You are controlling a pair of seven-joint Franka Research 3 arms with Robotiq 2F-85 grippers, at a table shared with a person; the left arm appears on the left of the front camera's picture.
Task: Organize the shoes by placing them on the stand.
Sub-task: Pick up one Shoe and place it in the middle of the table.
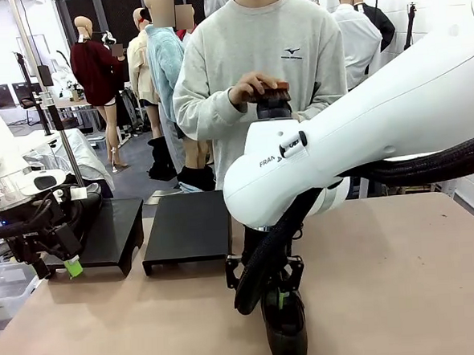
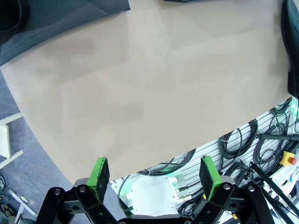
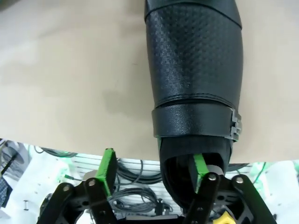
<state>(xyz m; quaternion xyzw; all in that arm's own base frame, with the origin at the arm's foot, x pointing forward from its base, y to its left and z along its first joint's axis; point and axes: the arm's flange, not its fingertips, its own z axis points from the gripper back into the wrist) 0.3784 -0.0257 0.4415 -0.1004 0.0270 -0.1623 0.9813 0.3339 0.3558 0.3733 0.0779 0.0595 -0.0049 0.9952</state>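
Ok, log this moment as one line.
right gripper: open, one finger inside shoe opening | left gripper: open, empty, over table edge | shoe: on table, not yet on stand

My right arm (image 1: 394, 119) is a fat white shell with small black lettering (image 1: 270, 160) and a ribbed black cable (image 1: 265, 248) at its 6 o'clock. My left gripper (image 2: 154, 163) and right gripper (image 3: 153, 156) are black linkwork with round bolt heads (image 2: 56, 191) and green pads (image 2: 99, 172). The person's sweatshirt (image 1: 238, 65) is pale grey and long-sleeved, with a small dark logo (image 1: 292, 53) at 2 o'clock.
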